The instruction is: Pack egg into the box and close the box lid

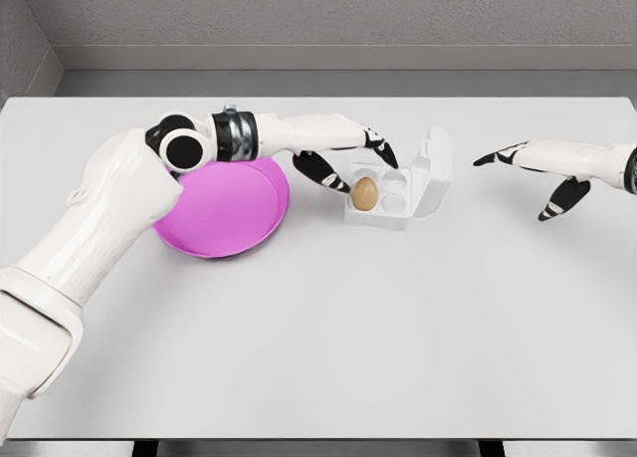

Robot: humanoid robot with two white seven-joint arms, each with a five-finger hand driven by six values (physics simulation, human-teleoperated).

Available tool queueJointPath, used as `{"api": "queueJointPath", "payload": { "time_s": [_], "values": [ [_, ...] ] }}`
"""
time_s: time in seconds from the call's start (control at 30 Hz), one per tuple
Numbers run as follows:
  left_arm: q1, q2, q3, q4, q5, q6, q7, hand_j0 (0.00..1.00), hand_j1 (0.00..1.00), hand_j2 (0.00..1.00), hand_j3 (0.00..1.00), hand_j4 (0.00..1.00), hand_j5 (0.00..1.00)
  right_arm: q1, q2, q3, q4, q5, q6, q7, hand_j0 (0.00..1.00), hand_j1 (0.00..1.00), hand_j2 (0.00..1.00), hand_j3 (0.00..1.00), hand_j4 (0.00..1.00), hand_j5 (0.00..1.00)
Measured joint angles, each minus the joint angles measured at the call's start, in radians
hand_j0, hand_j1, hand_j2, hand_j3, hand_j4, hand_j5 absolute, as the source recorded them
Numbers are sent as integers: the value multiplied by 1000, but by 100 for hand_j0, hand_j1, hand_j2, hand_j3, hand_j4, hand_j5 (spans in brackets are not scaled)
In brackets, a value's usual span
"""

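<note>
Big white table [318,328], wide and flat. On it, toward the left, a round pink plate [214,213], partly hidden by the left arm.

Next, smaller: a white egg box [398,183], just right of the plate. Lid [435,168] standing up on the far right side of the box, not yet shut. Round cups inside, most of them bare.

Then the left hand [343,153], reaching in from the left, over the plate's far edge and up to the box. Fingers spread and loose, holding nothing, dark fingertips pointing down and right. Right hand [542,173] well apart on the right side, hovering flat, fingers also open and holding nothing.

Smallest of all: the brown egg [365,193]. Sitting in the front left cup of the box, standing tall, pointy end up. Just below and a bit right of the left fingertips, very near, maybe touching, hard to tell.

Egg looks packed. Lid probably next: hinged on the right, needing a push over to the left. Right hand on that side, and about as near as the left.
</note>
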Motion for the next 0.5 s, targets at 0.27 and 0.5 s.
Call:
{"api": "queueJointPath", "payload": {
  "time_s": [0.27, 0.5],
  "values": [
    [-35, 29, 1, -14, 46, 0, 0, 99, 99, 99, 99, 99, 99, 0, 43, 6, -7, 1, -8, 0, 100, 100, 100, 100, 100, 100],
    [-26, 233, -2, -161, 213, 0, 0, 100, 100, 100, 100, 100, 100, -9, 57, 6, -37, 1, -27, 0, 100, 100, 100, 100, 100, 100]
  ]
}}
